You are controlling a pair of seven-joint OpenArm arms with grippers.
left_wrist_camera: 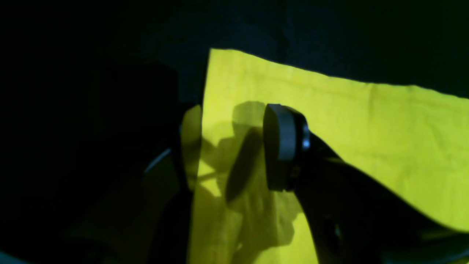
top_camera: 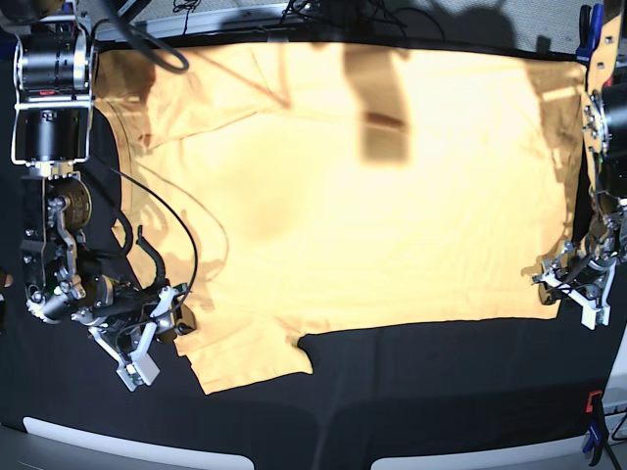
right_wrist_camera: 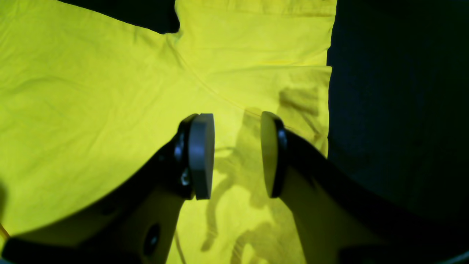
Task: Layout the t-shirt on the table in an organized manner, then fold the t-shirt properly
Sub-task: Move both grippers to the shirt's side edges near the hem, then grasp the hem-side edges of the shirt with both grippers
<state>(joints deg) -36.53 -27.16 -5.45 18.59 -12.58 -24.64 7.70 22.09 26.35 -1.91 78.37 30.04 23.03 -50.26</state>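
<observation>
In the left wrist view, one finger of the left gripper (left_wrist_camera: pixel 234 150) is lost in deep shadow at the t-shirt's (left_wrist_camera: pixel 366 139) edge, and the table (left_wrist_camera: pixel 110 36) is rendered as plain darkness. In the right wrist view the t-shirt is cut off by the top, left and bottom borders. In the base view the upper middle of the t-shirt is darkened by a shadow.

Robotics lab: black-draped table (top_camera: pixel 392 392), edge clamp (top_camera: pixel 595 423), loose cables (top_camera: pixel 186 245).

Grey floor (top_camera: pixel 549 15) and cables (top_camera: pixel 323 10) beyond; a blue clamp (top_camera: pixel 588 22) top-right.
</observation>
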